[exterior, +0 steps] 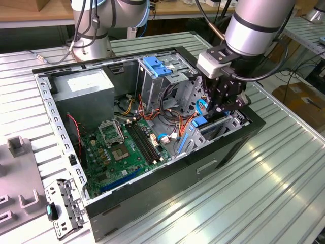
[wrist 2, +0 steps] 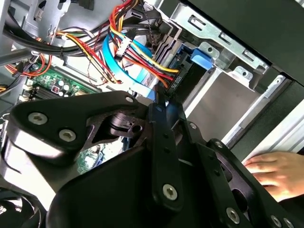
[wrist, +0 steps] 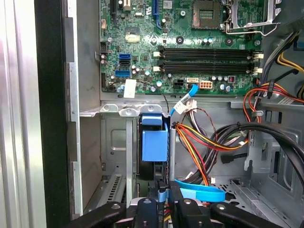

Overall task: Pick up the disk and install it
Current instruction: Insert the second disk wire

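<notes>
Your desk [exterior: 284,168] carries the open case [exterior: 152,127], and the tool [exterior: 222,99] is down inside its front corner, right over the drive bay [exterior: 213,129]. Beyond the tool lies the board [wrist: 190,42]; the tall cage [exterior: 162,76] with its blue handle stands beside it, and loose cables [wrist: 209,142] run just past its tip. The disk [wrist: 155,142] sits on edge directly ahead of the tool, its blue rail showing, already well down in the bay slot. In the first wrist view the tool [wrist: 163,194] looks pressed together on a thin blue tab at the disk's near edge. You may judge the pick-up done and the install nearly so; whether the disk is fully seated can't be told. A hand [wrist 2: 278,173] is out beyond the case edge, away from the tool.
</notes>
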Motion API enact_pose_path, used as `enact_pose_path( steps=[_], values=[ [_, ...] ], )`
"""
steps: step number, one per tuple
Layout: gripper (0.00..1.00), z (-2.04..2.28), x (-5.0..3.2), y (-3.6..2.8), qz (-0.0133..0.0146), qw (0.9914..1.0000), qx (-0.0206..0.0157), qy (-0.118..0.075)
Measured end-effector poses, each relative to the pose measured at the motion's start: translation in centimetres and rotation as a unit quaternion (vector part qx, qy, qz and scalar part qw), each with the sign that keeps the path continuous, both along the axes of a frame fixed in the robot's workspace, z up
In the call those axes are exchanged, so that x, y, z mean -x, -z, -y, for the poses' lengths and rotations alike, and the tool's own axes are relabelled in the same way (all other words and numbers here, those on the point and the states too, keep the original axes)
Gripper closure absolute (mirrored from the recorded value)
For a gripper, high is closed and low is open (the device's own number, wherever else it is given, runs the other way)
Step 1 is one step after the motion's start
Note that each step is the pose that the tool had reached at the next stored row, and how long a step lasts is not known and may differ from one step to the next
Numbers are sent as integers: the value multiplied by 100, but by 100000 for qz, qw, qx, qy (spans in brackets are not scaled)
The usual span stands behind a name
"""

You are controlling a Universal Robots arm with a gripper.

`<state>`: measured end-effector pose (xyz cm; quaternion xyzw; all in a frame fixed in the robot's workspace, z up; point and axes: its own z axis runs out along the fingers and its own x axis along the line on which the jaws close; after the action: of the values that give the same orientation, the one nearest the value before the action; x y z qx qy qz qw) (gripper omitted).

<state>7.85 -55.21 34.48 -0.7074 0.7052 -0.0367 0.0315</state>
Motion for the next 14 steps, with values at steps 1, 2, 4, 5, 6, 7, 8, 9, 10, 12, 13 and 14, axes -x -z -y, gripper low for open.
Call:
enact_pose_path(
  steps=[1,2,4,5,6,7,8,9,10,12,13,14],
  values=[
    [76,0,0,-21,1,100000,-5,4],
    [76,0,0,-46,-2,100000,0,4],
    [76,0,0,-94,0,100000,1,-1],
    [76,0,0,-122,-2,100000,1,-4],
    [76,0,0,-128,6,100000,-12,-5],
    [76,0,0,-127,7,100000,-24,-7],
    [78,0,0,-128,7,100000,-29,-4],
    [85,0,0,-129,8,100000,-28,-6],
    [89,0,0,-129,5,100000,-35,-8],
    [89,0,0,-130,5,100000,-43,-6],
    [89,0,0,-130,5,100000,-48,-7],
    [89,0,0,-129,8,100000,-60,-6]
  ],
)
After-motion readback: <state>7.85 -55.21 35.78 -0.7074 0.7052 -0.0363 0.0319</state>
